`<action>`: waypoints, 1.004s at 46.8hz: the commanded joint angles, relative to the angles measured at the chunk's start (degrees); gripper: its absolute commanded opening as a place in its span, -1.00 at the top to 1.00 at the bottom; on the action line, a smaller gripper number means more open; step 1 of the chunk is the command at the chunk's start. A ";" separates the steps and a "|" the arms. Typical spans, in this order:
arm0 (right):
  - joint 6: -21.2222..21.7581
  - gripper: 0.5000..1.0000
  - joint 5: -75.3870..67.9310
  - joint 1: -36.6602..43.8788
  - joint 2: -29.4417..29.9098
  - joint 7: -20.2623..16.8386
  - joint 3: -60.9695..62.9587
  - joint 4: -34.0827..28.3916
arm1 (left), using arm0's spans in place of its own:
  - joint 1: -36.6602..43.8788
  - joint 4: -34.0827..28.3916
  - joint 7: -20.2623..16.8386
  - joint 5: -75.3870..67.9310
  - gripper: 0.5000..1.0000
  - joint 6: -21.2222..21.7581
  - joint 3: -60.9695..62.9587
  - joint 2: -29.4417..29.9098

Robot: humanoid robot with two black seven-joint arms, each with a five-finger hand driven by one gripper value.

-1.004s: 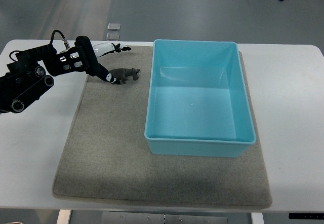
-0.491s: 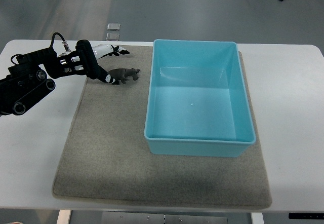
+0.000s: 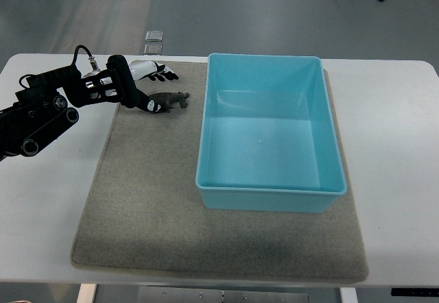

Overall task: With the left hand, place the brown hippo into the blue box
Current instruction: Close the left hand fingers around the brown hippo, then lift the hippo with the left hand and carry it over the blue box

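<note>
One arm shows, entering from the left edge, and its left robot hand (image 3: 143,83) reaches over the far left corner of the grey mat (image 3: 147,200) on the white table (image 3: 391,145). Its fingers (image 3: 162,75) look spread and hold nothing, the lowest dark fingertip touching or just beside the rear of the brown hippo (image 3: 169,100). That hippo lies on the mat, just left of the blue box (image 3: 271,133), which sits on the mat's right half.
</note>
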State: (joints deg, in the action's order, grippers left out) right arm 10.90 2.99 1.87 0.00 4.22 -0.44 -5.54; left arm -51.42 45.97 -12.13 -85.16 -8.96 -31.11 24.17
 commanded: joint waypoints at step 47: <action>0.00 -0.74 0.00 -0.03 0.00 0.00 0.00 0.00 | 0.09 -0.62 0.62 0.25 1.00 -1.41 0.96 -0.09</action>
State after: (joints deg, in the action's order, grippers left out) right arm 10.90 2.99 1.86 0.00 4.22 -0.44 -5.54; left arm -51.38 45.03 -11.52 -84.98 -10.30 -30.48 24.09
